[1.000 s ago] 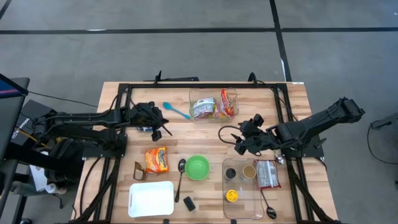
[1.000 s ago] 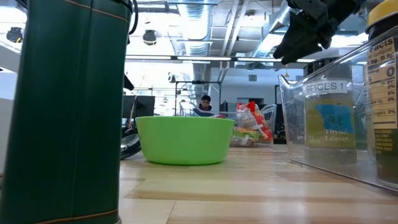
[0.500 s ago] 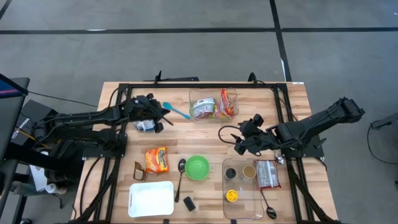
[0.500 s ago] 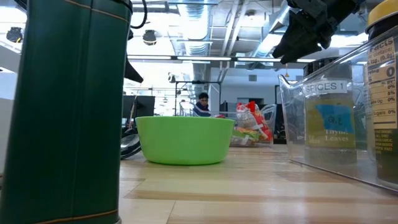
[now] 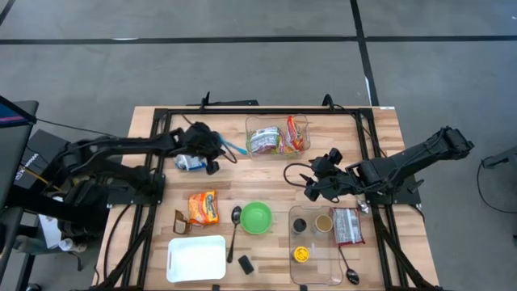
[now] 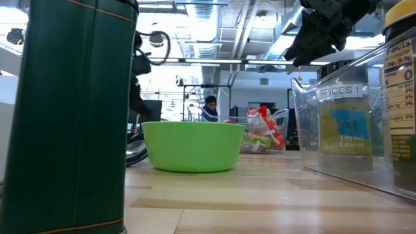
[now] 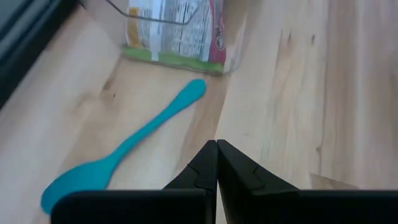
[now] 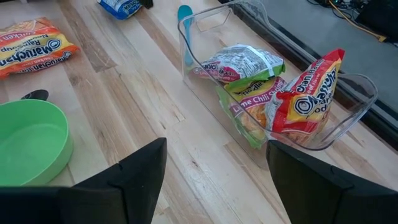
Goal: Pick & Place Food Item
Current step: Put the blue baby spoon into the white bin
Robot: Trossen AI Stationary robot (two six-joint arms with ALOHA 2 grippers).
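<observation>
The left gripper (image 5: 216, 150) hovers near the turquoise plastic spoon (image 7: 127, 146), its two dark fingers (image 7: 200, 172) pressed together on nothing. The small blue-and-white food packet (image 5: 188, 162) lies on the wooden table (image 5: 266, 182) just beside it. The right gripper (image 5: 312, 187) waits with fingers spread, near the clear plastic bin of noodle packets (image 8: 283, 93).

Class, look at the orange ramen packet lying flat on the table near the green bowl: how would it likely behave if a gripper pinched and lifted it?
The ramen packet is a thin plastic wrapper, so it probably crinkles and feels slippery under the fingers. It looks flat and light for its size, so it should lift easily. The noodle block inside is likely brittle; a hard squeeze may crack it.
</observation>
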